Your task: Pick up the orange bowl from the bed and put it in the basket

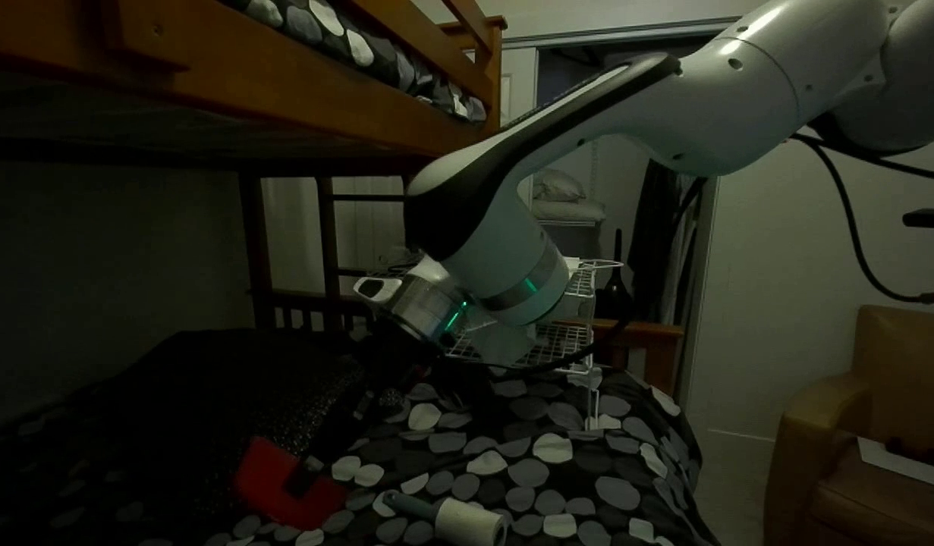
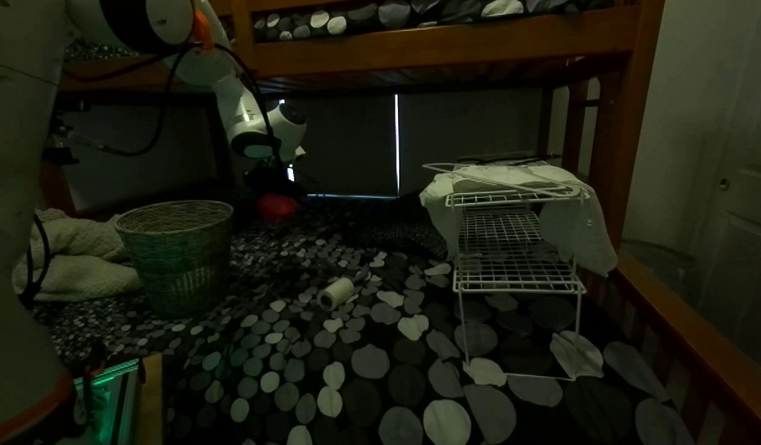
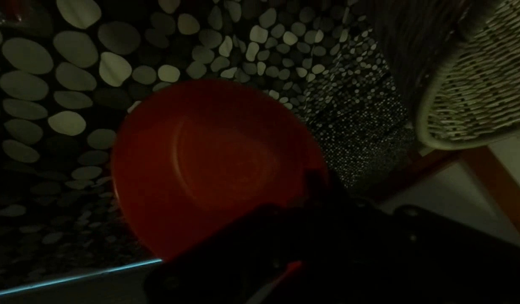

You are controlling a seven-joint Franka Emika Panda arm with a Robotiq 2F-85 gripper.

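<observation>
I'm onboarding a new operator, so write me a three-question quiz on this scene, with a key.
1. Multiple choice: what does the gripper hold? (a) the white roller (b) the orange bowl (c) a pillow
2. True or false: the woven basket stands on the bed.
3. Short answer: which step of the task remains?
Key: 1. b. 2. True. 3. Putting the orange bowl in the woven basket.

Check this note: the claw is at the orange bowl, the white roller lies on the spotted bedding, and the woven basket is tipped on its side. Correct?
One thing is off: the woven basket stands upright, as an exterior view shows. The rest holds: the claw is at the orange bowl, and the white roller lies on the spotted bedding.
</observation>
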